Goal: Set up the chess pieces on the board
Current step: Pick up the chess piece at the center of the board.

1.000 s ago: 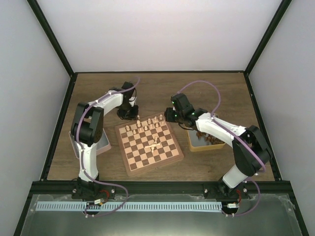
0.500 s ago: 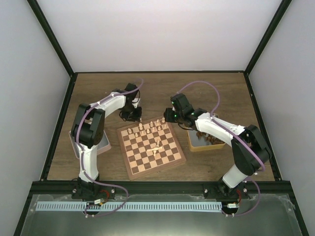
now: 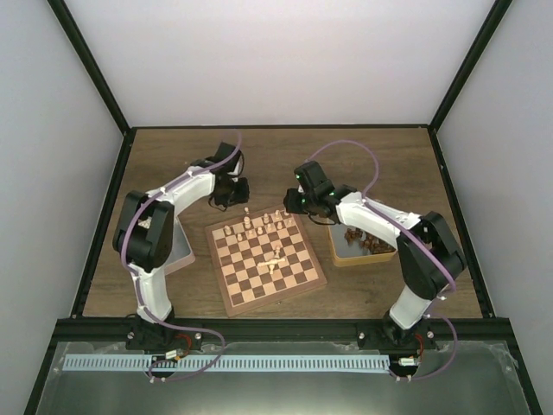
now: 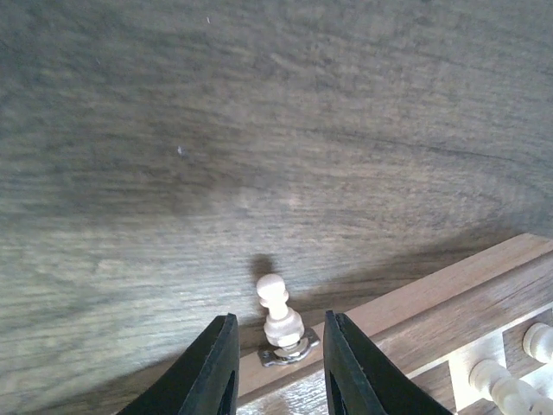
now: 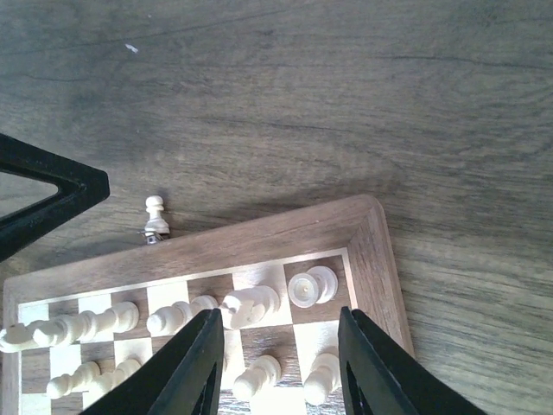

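The left arm has drawn back far-left, leaving the left gripper spread and empty, framing a pale pawn just beyond the board rim, probably for re-gripping; the right gripper hovers open.

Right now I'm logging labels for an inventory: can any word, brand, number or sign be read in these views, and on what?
None can be read.
The board has a plain rim with no rank or file marks.
The chess pieces are bare wood.
The tin by the right arm shows no print.
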You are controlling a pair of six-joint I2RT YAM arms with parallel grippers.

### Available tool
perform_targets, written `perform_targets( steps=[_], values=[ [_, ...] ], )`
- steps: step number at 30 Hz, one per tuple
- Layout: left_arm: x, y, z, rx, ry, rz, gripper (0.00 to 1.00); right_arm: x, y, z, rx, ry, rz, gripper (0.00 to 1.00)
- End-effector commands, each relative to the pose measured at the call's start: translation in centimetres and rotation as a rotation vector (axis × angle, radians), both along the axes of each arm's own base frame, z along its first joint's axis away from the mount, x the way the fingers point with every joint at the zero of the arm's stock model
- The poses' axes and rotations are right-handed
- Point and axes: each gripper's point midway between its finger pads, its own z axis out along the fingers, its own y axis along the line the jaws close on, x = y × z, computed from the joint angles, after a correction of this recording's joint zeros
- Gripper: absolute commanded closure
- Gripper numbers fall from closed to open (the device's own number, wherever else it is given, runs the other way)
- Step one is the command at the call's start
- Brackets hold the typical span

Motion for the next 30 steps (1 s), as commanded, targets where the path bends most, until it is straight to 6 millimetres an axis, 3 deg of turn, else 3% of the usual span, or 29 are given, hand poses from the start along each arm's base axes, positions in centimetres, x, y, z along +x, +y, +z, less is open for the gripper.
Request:
perform_targets(
  steps=[1, 8, 22, 30],
  values=[
    [-0.9, -1.3, -1.7, -0.016, 0.047, 0.037, 0.71, 0.4, 0.4, 0.2, 0.007, 0.040, -0.003, 0.62],
    [-0.6, -1.3, -2.7, -0.004, 0.046, 0.059, 0.71, 0.5, 0.9, -0.8, -0.013, 0.092, 0.005, 0.63],
    [-0.1, -1.2, -4.5, 0.038, 0.081, 0.054, 0.72, 1.0, 1.4, -0.5, -0.007, 0.087, 0.008, 0.64],
    [-0.1, -0.9, -5.2, 0.065, 0.099, 0.053, 0.86, 1.0, 1.2, -0.2, -0.010, 0.073, 0.012, 0.64]
  ],
)
